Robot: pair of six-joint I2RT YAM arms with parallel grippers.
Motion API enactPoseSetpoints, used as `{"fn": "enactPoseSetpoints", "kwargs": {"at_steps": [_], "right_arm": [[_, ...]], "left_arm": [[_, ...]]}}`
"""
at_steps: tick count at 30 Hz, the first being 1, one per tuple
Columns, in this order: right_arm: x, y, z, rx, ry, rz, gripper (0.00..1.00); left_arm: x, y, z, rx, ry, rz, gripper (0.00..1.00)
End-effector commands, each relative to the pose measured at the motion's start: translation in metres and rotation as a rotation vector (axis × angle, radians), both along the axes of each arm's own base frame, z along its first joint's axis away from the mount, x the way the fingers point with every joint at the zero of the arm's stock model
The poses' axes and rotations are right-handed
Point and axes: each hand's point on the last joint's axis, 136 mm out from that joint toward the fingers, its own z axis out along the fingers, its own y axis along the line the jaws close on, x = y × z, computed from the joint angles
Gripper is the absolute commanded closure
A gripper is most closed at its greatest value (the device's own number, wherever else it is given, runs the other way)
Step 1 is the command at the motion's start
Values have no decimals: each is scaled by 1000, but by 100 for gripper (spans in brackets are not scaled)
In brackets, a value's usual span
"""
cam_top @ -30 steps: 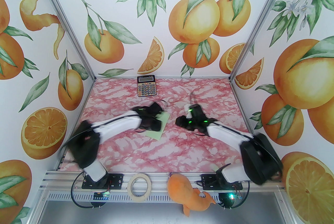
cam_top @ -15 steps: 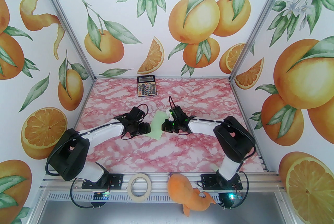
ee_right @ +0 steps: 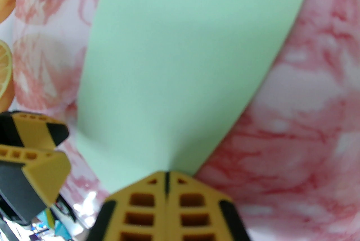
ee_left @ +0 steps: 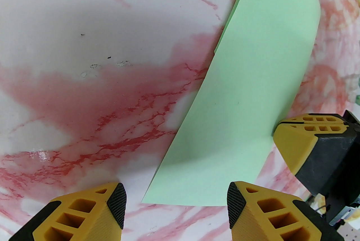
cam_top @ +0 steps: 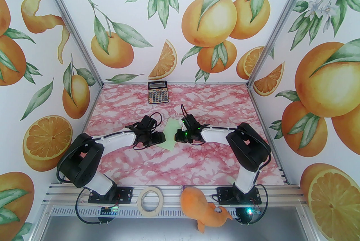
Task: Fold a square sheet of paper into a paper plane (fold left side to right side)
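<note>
Square sheet of paper (ee_left: 253, 79) doubled over, lying on pink marbled table (ee_left: 70, 23). Right hand (ee_right: 166, 175) pressed together, pinching its edge. Left hand (ee_left: 175, 200) spread above near edge.

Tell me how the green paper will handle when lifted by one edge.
Probably floppy: the pale green paper sheet bows where the right gripper pinches its edge. Likely very light, since that single pinch seems to hold one side up. Pushed, it may slide on the glossy table rather than stay put.
</note>
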Motion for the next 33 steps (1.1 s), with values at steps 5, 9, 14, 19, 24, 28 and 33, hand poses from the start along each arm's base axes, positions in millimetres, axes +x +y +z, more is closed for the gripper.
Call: {"fn": "enactPoseSetpoints", "kwargs": {"at_steps": [5,9,14,19,24,28,33], "right_arm": [[-5,-3,-16,-40,19,6,100],[-6,-3,-18,-37,25,4,100],[-8,-3,-19,-38,28,5,100],[-9,-4,-19,-40,28,3,100],[-10,-5,-19,-40,30,2,100],[-10,-5,-20,-41,32,0,100],[-10,-6,-21,-41,33,-2,100]], "left_arm": [[-9,-31,-7,-95,30,-57,39],[-7,-37,-1,-133,14,-53,39],[-2,-43,9,-206,-18,-49,39],[7,-44,20,-267,-66,-37,39],[24,-48,36,-335,-147,-40,38],[37,-55,42,-383,-183,-50,39],[46,-55,40,-356,-193,-72,39]]}}
